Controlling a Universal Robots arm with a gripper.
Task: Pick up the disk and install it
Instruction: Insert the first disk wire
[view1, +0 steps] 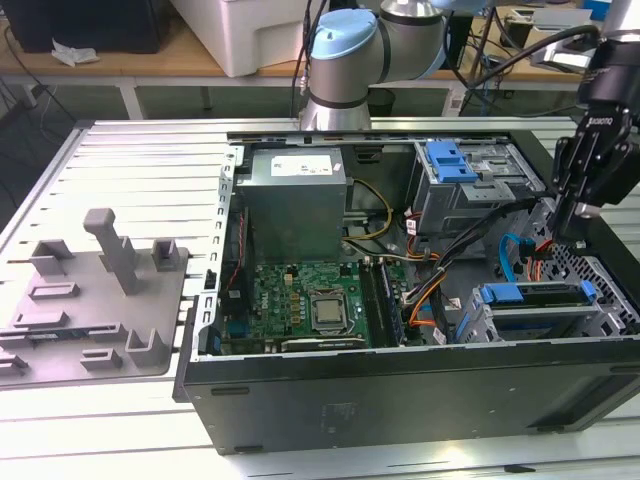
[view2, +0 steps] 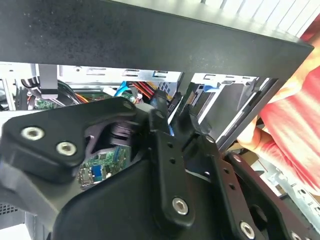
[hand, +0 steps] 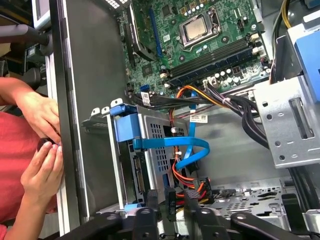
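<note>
Open computer case (view1: 400, 390) lying on a slotted metal desk (view1: 130, 150), looked down on in the exterior view.

Hard to make out: most of the disk (view1: 530, 296), sunk in a metal drive cage (view1: 478, 322) at the case's near corner on the exterior view's right, with just its blue carrier edge and a dark strip beneath on show. In the first wrist view, the disk (hand: 126, 131) edge-on inside the cage, label side hidden, a flat blue cable (hand: 172, 143) looped just beside it.

Robot arm cut off at the far edge of the exterior view. Black hand (view1: 572, 235) hanging over the case's right side, above and just beyond the cage. Hand (hand: 171, 202) mostly closed, fingers (hand: 150, 200) slightly apart, a black cable plug (hand: 171, 197) in the gap. Touching or not: impossible to tell.

Outside the case wall, a person's hands (hand: 42, 117), cropped at a red sleeve.

Inside the case:
- a green motherboard (view1: 300, 295)
- a grey power-supply box (view1: 295, 200) on the far side
- a second cage with a blue latch (view1: 450, 160), far and toward the exterior view's right

On the desk, at the exterior view's left, a grey moulded tray (view1: 90, 300).
</note>
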